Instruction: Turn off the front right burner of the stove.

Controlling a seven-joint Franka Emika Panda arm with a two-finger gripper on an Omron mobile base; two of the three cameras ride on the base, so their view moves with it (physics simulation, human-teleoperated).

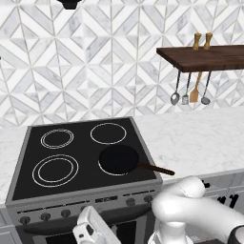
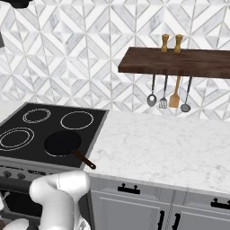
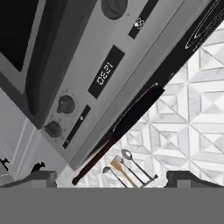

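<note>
My gripper [image 3: 111, 178] stands spread as wide as it goes, its two dark tips far apart at the bottom of the hand view with nothing between them and nothing held. I hang low before the stove [image 1: 86, 200], close to its grey steel front panel [image 3: 100, 65], which runs as a slanted band ahead of my tips from near-left to far-right because my hand is rolled. On that panel I see a small clock display [image 3: 105, 73] in the middle, two dark knobs [image 3: 65, 104] close together to the near-left of it, and another knob [image 3: 113, 6] at the far end. In the base views the stove's black glass top stretches away toward the tiled wall, its row of knobs running side to side along the front. The front right burner [image 1: 119, 159] lies above and beyond my hand, near the stove's right edge, its thin white ring mostly covered by a black frying pan [image 1: 118, 158]. The pan's long handle [image 1: 155, 168] points out to the right and slightly forward, past the glass and over the marble counter [image 1: 200, 143].
</note>
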